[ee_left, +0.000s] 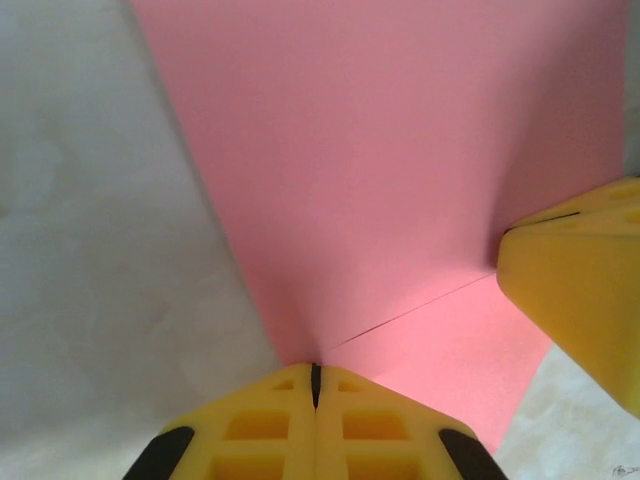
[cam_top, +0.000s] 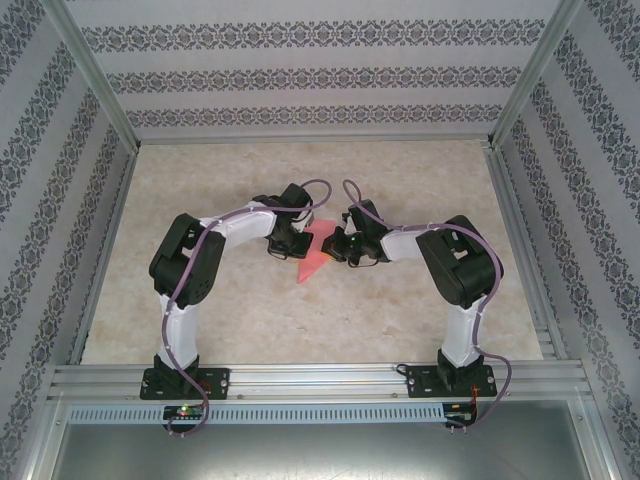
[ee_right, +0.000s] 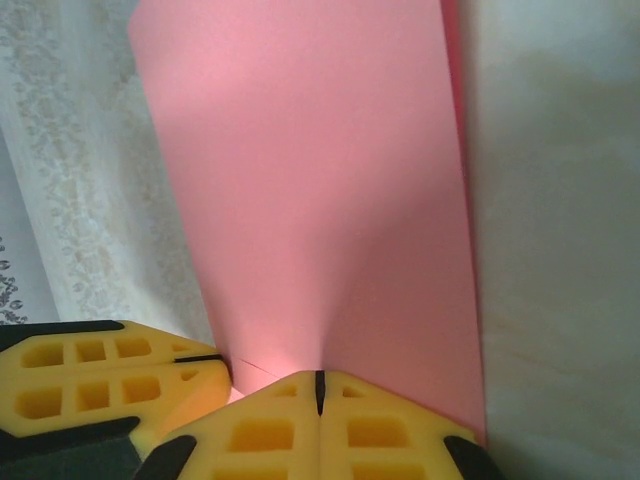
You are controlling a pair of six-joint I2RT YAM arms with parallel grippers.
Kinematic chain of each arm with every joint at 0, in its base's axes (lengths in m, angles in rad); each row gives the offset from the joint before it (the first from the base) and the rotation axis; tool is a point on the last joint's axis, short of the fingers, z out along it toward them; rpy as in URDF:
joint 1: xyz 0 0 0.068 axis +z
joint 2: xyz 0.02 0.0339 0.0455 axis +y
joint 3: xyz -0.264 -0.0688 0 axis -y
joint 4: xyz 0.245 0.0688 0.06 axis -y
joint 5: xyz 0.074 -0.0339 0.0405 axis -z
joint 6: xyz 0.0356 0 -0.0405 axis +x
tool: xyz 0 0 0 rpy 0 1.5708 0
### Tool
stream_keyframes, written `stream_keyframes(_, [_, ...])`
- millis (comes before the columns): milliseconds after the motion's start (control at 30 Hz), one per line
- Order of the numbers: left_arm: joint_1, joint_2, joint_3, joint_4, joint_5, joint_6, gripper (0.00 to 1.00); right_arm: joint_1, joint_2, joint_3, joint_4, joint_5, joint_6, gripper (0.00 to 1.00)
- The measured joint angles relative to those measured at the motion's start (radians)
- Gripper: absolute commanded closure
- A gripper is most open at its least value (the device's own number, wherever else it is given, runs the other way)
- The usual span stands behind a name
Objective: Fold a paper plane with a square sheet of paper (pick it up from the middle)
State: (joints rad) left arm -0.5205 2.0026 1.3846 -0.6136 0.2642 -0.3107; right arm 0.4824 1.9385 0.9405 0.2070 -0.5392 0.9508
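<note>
Now | left pincer point(ee_left: 315, 372) and right pincer point(ee_right: 319, 380) each clamped shut on the paper point(cam_top: 315, 255), close together | paper lies between the arms, on the counter point(cam_top: 300, 330), one crease showing | I judge it light, limp, tear-prone: I'd pinch near the crease, gently.

Beige marbled tabletop point(cam_top: 300, 320) at centre, striped floral-wallpaper walls point(cam_top: 320, 60) at 9, 12 and 3 o'clock, aluminium rail point(cam_top: 320, 378) across 6 o'clock, frame posts point(cam_top: 95, 85) at 11 and 1, even light.
</note>
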Motion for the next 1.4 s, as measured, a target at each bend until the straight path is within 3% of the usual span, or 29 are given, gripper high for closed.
stream_keyframes(200, [0.010,-0.133,-0.031,0.048,0.039,-0.105,0.78,-0.001,0.000,-0.006,0.013,0.000,0.001,1.00])
stream_keyframes(367, [0.010,-0.206,-0.116,0.151,0.153,-0.230,0.83,-0.001,0.001,-0.008,0.016,0.000,0.002,1.00])
stream_keyframes(667, [-0.004,-0.149,-0.254,0.249,0.318,-0.421,0.89,-0.001,0.009,-0.008,0.035,-0.003,0.016,1.00])
stream_keyframes(1400, [-0.004,-0.106,-0.285,0.282,0.301,-0.438,0.93,-0.003,0.011,-0.008,0.038,-0.005,0.016,1.00])
